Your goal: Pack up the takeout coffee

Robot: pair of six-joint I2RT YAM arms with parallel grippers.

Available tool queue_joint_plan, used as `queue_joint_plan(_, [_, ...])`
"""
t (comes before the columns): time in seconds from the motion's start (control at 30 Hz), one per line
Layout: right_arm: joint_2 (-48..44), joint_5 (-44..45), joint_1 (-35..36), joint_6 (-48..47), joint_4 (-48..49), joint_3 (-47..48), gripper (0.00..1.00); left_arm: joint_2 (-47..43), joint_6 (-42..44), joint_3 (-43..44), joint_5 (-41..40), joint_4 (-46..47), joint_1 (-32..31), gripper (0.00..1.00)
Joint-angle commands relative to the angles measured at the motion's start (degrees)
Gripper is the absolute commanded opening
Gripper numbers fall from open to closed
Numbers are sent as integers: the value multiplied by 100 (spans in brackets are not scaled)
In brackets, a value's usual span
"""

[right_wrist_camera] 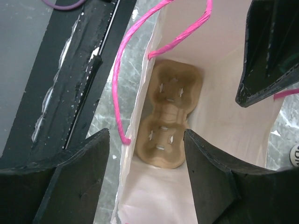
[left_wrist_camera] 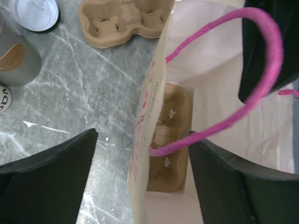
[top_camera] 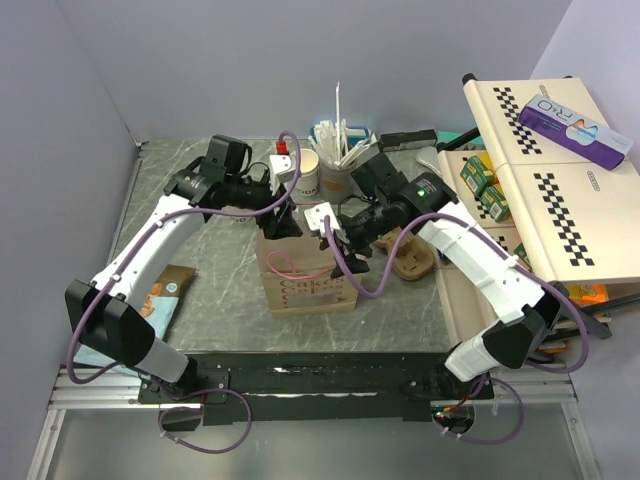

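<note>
Jaws: left gripper [left_wrist_camera: 142, 140] open, one finger outside the paper bag [top_camera: 305, 275], the other inside, with the bag wall and a pink handle [left_wrist_camera: 261, 88] in the gap. Right gripper [right_wrist_camera: 147, 135] also open, astride the opposite wall in the same way. Neither holds anything.

Surface: grey marbled table [top_camera: 200, 250], pale violet walls on the left and at the back. Cream checker-striped cases [top_camera: 545, 190] stand along the right side.

Bag stands upright mid-table, a cardboard tray [right_wrist_camera: 170, 119] flat on its floor. A second tray [top_camera: 412, 258] lies on the table just right of the bag.

Coffee: paper cup [top_camera: 306, 172] upright at the back, outside the bag, beside the grey cup [top_camera: 340, 170] of straws. White lid [left_wrist_camera: 35, 14] lies near that grey cup.

Arms: both rise from the near edge, elbows out, wrists meeting over the bag mouth, fingers pointing down.
</note>
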Motion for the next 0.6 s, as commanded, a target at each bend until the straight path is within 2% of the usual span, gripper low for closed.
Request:
queue_joint_plan(0.0, [-403, 81, 62, 32, 176, -89, 70, -153, -1, 245, 421, 151, -36, 80])
queue_joint_plan(0.13, [-703, 214, 62, 304, 607, -468, 72, 4, 209, 288, 316, -93, -88, 67])
queue_joint_plan(0.33, [-808, 451, 36, 656, 828, -153, 73, 592, 754, 798, 333, -954, -106, 46])
queue_joint_plan(0.47, [-1001, 600, -17, 928, 1152, 23, 73, 795, 851, 1105, 273, -1148, -124, 19])
queue_joint_plan(0.57, [-1212, 671, -192, 1332, 1688, 24, 75, 892, 904, 1299, 141, -1289, -124, 14])
